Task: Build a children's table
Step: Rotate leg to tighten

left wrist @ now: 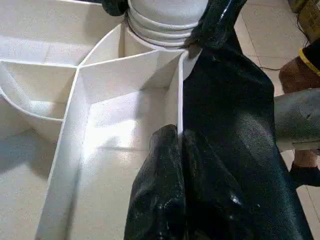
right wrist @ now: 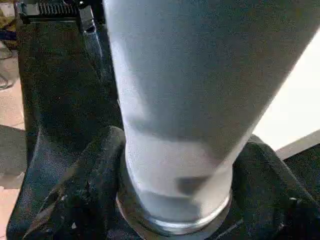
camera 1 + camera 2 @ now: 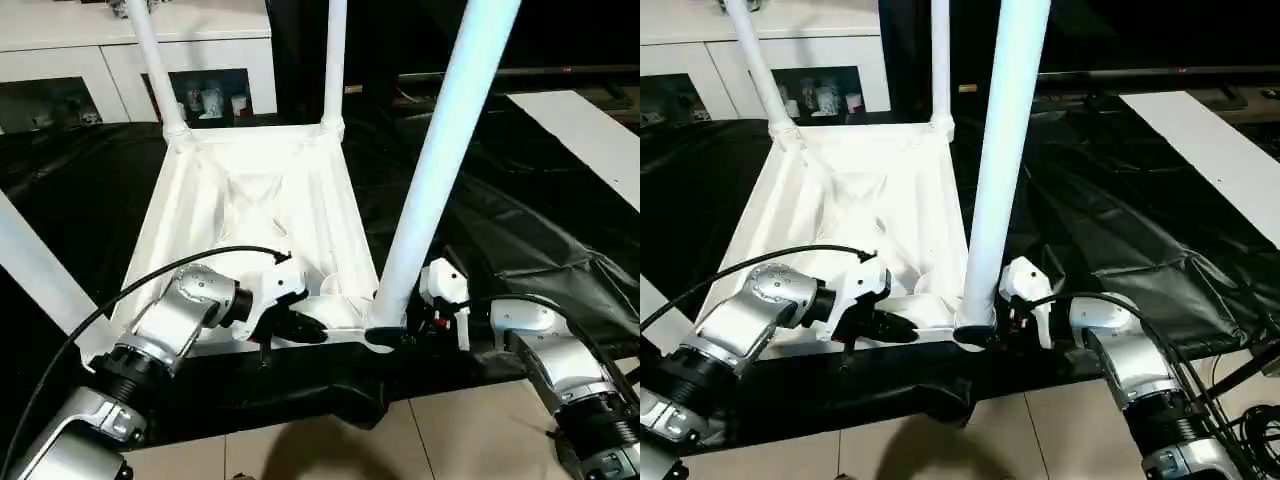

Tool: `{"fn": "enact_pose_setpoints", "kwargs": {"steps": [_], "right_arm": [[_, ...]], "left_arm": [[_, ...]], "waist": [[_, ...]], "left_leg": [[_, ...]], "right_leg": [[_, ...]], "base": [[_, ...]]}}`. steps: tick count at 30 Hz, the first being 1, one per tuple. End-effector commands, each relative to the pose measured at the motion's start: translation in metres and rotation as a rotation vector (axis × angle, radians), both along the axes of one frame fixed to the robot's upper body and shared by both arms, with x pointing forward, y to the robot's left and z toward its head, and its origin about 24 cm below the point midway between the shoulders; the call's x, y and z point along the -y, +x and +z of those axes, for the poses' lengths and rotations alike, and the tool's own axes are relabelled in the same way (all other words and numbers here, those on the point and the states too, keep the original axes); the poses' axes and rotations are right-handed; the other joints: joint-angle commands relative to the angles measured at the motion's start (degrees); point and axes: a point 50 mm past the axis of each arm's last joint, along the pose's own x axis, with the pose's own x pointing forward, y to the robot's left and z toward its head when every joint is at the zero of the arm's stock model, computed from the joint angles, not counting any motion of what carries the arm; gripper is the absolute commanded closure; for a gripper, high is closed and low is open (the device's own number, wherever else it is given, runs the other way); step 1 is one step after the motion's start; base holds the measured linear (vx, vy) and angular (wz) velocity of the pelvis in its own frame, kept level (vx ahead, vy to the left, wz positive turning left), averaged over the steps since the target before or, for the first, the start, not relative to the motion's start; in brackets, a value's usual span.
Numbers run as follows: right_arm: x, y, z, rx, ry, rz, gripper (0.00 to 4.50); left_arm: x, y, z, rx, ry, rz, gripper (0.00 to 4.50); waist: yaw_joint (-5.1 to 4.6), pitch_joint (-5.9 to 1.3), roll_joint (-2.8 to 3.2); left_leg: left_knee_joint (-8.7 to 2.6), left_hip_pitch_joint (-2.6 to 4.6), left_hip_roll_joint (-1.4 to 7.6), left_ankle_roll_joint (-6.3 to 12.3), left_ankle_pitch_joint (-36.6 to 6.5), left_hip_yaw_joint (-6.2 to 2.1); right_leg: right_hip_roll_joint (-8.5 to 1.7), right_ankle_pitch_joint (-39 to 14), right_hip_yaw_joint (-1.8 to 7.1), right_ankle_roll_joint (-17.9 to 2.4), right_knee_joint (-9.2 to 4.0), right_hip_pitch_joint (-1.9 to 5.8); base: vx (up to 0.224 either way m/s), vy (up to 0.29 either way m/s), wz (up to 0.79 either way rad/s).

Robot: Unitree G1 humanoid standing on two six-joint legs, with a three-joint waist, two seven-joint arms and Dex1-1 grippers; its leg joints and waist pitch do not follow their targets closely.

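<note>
While the tabletop (image 3: pixel 250 200) lies underside-up on black sheeting (image 3: pixel 520 230), my left gripper (image 1: pixel 179 135) pinches its near rim to steady it. My right gripper (image 2: pixel 175 200) clasps the near-right leg (image 3: pixel 440 150) at its corner socket (image 3: pixel 380 335), probably seating it.

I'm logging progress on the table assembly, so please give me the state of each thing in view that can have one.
White plastic ribbed tabletop: upside down on the black sheet.
Near right white tube leg: upright in its corner socket.
Two far white tube legs: standing in their sockets.
Left gripper: shut on the tabletop's near rim.
Right gripper: shut around the near leg's base.
White cabinet with glass doors: closed.
</note>
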Motion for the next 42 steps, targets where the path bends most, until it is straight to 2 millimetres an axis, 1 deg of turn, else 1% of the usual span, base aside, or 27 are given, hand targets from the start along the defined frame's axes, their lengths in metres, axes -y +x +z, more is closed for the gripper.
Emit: {"fn": "enact_pose_setpoints", "kwargs": {"steps": [1, 7, 8, 9, 11, 12, 15, 17, 18, 19, 22, 23, 25, 27, 29, 30, 31, 32, 33, 34, 35, 36, 37, 38, 40, 41, 42], "right_arm": [[0.001, 0.004, 0.004, 0.006, -0.008, 0.003, 1.74], [0.002, 0.005, -0.001, -0.011, -0.003, -0.043, 1.8], [0.001, 0.009, -0.004, -0.011, 0.01, -0.118, 1.8], [0.001, 0.009, -0.004, -0.011, 0.011, -0.122, 1.8], [0.002, 0.02, -0.013, 0.006, 0.015, -0.319, 1.8], [0.0, 0.026, -0.017, 0.004, 0.024, -0.43, 1.81], [-0.003, 0.03, -0.02, 0.0, 0.041, -0.52, 1.81], [-0.012, 0.038, -0.024, 0.003, 0.053, -0.683, 1.81], [-0.016, 0.041, -0.026, 0.006, 0.052, -0.752, 1.81], [-0.021, 0.045, -0.028, 0.008, 0.047, -0.828, 1.81], [-0.029, 0.05, -0.03, 0.011, 0.031, -0.898, 1.81], [-0.034, 0.052, -0.03, 0.006, 0.043, -0.929, 1.81], [-0.044, 0.056, -0.027, -0.005, 0.089, -0.957, 1.81], [-0.052, 0.057, -0.024, -0.003, 0.115, -0.935, 1.81], [-0.059, 0.058, -0.018, 0.008, 0.163, -0.877, 1.81], [-0.06, 0.057, -0.015, 0.006, 0.198, -0.858, 1.46], [-0.061, 0.057, -0.014, 0.006, 0.223, -0.851, 1.26], [-0.059, 0.057, -0.01, 0.034, 0.242, -0.824, 1.12], [-0.056, 0.056, -0.006, 0.067, 0.249, -0.786, 1.06], [-0.053, 0.055, -0.004, 0.085, 0.243, -0.767, 1.06], [-0.05, 0.055, -0.001, 0.099, 0.242, -0.74, 0.77], [-0.047, 0.055, 0.001, 0.11, 0.241, -0.713, 0.68], [-0.044, 0.054, 0.003, 0.106, 0.238, -0.687, 0.68], [-0.037, 0.052, 0.005, 0.098, 0.213, -0.618, 0.58], [-0.032, 0.049, 0.007, 0.102, 0.18, -0.554, 0.58], [-0.029, 0.046, 0.007, 0.105, 0.156, -0.506, 0.58], [-0.026, 0.042, 0.006, 0.111, 0.128, -0.453, 0.58]], "left_arm": [[0.003, -0.005, -0.001, -0.034, -0.007, -0.046, 4.5], [0.003, -0.002, -0.004, -0.034, 0.001, 0.007, 4.5], [0.006, 0.002, -0.007, -0.02, 0.003, 0.064, 4.5], [0.006, 0.003, -0.007, -0.019, 0.003, 0.067, 4.5], [0.013, 0.014, -0.012, 0.014, 0.007, 0.188, 4.5], [0.018, 0.02, -0.014, 0.031, 0.01, 0.249, 4.5], [0.025, 0.026, -0.016, 0.045, 0.005, 0.315, 4.5], [0.036, 0.035, -0.017, 0.066, 0.009, 0.402, 4.5], [0.04, 0.039, -0.017, 0.077, 0.013, 0.446, 4.5], [0.045, 0.044, -0.017, 0.093, 0.02, 0.494, 4.5], [0.051, 0.048, -0.017, 0.12, 0.035, 0.529, 4.5], [0.052, 0.051, -0.017, 0.134, 0.038, 0.555, 4.5], [0.053, 0.054, -0.018, 0.15, 0.054, 0.584, 4.5], [0.054, 0.054, -0.019, 0.151, 0.058, 0.574, 4.5], [0.054, 0.05, -0.021, 0.136, 0.065, 0.525, 4.5], [0.053, 0.049, -0.022, 0.132, 0.068, 0.513, 4.5], [0.053, 0.049, -0.022, 0.131, 0.071, 0.507, 4.5], [0.051, 0.047, -0.023, 0.127, 0.076, 0.484, 4.5], [0.048, 0.046, -0.024, 0.12, 0.083, 0.462, 4.5], [0.046, 0.045, -0.024, 0.121, 0.083, 0.441, 4.5], [0.044, 0.043, -0.024, 0.114, 0.081, 0.417, 4.5], [0.043, 0.041, -0.025, 0.108, 0.08, 0.4, 4.5], [0.041, 0.04, -0.025, 0.107, 0.083, 0.395, 4.5], [0.038, 0.037, -0.027, 0.098, 0.083, 0.372, 4.5], [0.036, 0.034, -0.027, 0.09, 0.078, 0.347, 4.5], [0.035, 0.033, -0.027, 0.085, 0.078, 0.34, 4.5], [0.034, 0.031, -0.026, 0.081, 0.077, 0.326, 4.5]], "waist": [[-0.16, -3.39, -0.61], [-0.23, -3.44, -0.62], [-0.21, -3.38, -0.56], [-0.37, -3.2, -0.62], [-0.61, -3.12, -0.45], [-0.82, -3.15, -0.17], [-1.55, -3.08, -0.72], [-1.52, -3.23, -0.63], [-1.77, -3.13, -0.08], [-1.82, -3.16, -0.32], [-1.7, -3.13, -0.3], [-1.6, -3.28, -0.35], [-1.66, -3.37, -0.27], [-1.6, -3.37, -0.15], [-1.48, -3.44, -0.33], [-1.51, -3.44, -0.51], [-1.51, -3.46, -0.45], [-1.52, -3.5, -0.71], [-1.39, -3.49, -0.58], [-1.47, -3.49, -0.64], [-1.53, -3.43, -0.81], [-1.48, -3.52, -1.06], [-1.48, -3.54, -0.92], [-1.47, -3.6, -1.17], [-1.24, -3.61, -1.0], [-1.18, -3.57, -1.15], [-0.99, -3.62, -1.06]], "left_leg": [[-3.75, 0.47, 0.6, 3.31, -13.4, 0.53], [-3.66, 0.47, 0.56, 3.34, -12.7, 0.57], [-3.69, 0.48, 0.53, 3.19, -13.2, 0.54], [-3.75, 0.46, 0.42, 2.78, -14.3, 0.59], [-3.78, 0.48, 0.27, 1.58, -15.7, 0.47], [-3.99, 0.61, 0.27, 0.54, -16.8, 0.2], [-3.97, 0.48, -0.04, 0.05, -19.3, 0.11], [-3.92, 0.52, -0.02, 0.54, -19.2, 0.07], [-3.87, 0.59, -0.17, -0.03, -19.3, 0.16], [-3.97, 0.74, -0.22, -0.63, -20.0, 0.05], [-3.95, 0.76, -0.25, -0.42, -20.8, -0.05], [-3.99, 0.61, -0.23, -0.08, -20.3, -0.05], [-3.98, 0.57, -0.24, 0.14, -19.8, 0.03], [-4.09, 0.51, -0.11, 0.15, -19.6, -0.01], [-4.09, 0.35, -0.03, 0.76, -18.6, 0.05], [-4.07, 0.29, -0.01, 1.01, -18.5, 0.1], [-4.07, 0.16, -0.01, 1.13, -18.1, 0.06], [-4.02, 0.07, -0.02, 1.48, -17.2, 0.16], [-4.01, 0.18, 0.02, 1.73, -17.3, 0.17], [-4.03, -0.08, 0.07, 2.14, -16.7, 0.09], [-4.11, -0.34, 0.04, 2.34, -16.0, 0.05], [-3.95, -0.09, 0.1, 2.72, -15.5, 0.19], [-3.91, -0.05, 0.14, 2.85, -15.1, 0.2], [-3.74, -0.09, 0.14, 3.39, -13.8, 0.34], [-3.61, 0.02, 0.24, 4.28, -12.4, 0.39], [-3.57, -0.07, 0.32, 4.74, -11.4, 0.43], [-3.49, 0.1, 0.35, 4.9, -11.0, 0.5]], "right_leg": [[-1.47, -12.3, 1.09, -13.7, -2.98, 2.66], [-1.47, -12.0, 1.12, -13.5, -2.94, 2.66], [-1.5, -12.9, 1.1, -13.4, -3.04, 2.65], [-1.49, -14.7, 1.1, -13.1, -3.31, 2.49], [-1.51, -17.4, 1.04, -12.3, -3.54, 2.33], [-1.57, -19.4, 0.94, -11.7, -3.63, 2.41], [-1.49, -24.0, 0.77, -9.4, -4.3, 2.38], [-1.6, -24.2, 0.83, -8.9, -4.47, 2.2], [-1.4, -23.8, 0.83, -9.1, -4.58, 1.78], [-1.33, -24.5, 0.69, -8.9, -4.61, 1.84], [-1.5, -26.2, 0.62, -8.2, -4.9, 1.77], [-1.5, -25.3, 0.62, -8.0, -4.89, 2.0], [-1.44, -23.2, 0.71, -8.5, -4.71, 1.86], [-1.39, -20.8, 0.66, -9.3, -4.48, 2.05], [-1.47, -18.2, 0.75, -10.2, -4.2, 2.32], [-1.49, -17.8, 0.76, -10.3, -4.16, 2.38], [-1.55, -17.3, 0.77, -10.5, -4.0, 2.52], [-1.57, -16.5, 0.78, -10.7, -3.99, 2.59], [-1.66, -16.6, 0.78, -10.8, -3.98, 2.58], [-1.73, -16.4, 0.78, -10.8, -3.83, 2.8], [-1.69, -16.7, 0.67, -10.6, -3.8, 2.97], [-1.67, -16.6, 0.72, -10.7, -3.89, 2.8], [-1.74, -16.2, 0.79, -11.1, -3.78, 2.81], [-1.67, -14.4, 0.83, -11.7, -3.68, 2.89], [-1.64, -12.2, 0.87, -12.4, -3.4, 2.94], [-1.65, -11.0, 0.89, -12.8, -3.21, 3.0], [-1.69, -10.6, 0.88, -13.1, -3.21, 2.95]], "base": [[0.0, 0.0, 0.0], [0.0, 0.0, 0.0], [0.0, 0.0, 0.0], [0.0, 0.0, 0.0], [0.0, 0.0, 0.0], [0.0, 0.0, 0.0], [0.0, 0.0, 0.0], [0.0, 0.0, 0.0], [0.0, 0.0, 0.0], [0.0, 0.0, 0.0], [0.0, 0.0, 0.0], [0.0, 0.0, 0.0], [0.0, 0.0, 0.0], [0.0, 0.0, 0.0], [0.0, 0.0, 0.0], [0.0, 0.0, 0.0], [0.0, 0.0, 0.0], [0.0, 0.0, 0.0], [0.0, 0.0, 0.0], [0.0, 0.0, 0.0], [0.0, 0.0, 0.0], [0.0, 0.0, 0.0], [0.0, 0.0, 0.0], [0.0, 0.0, 0.0], [0.0, 0.0, 0.0], [0.0, 0.0, 0.0], [0.0, 0.0, 0.0]]}}
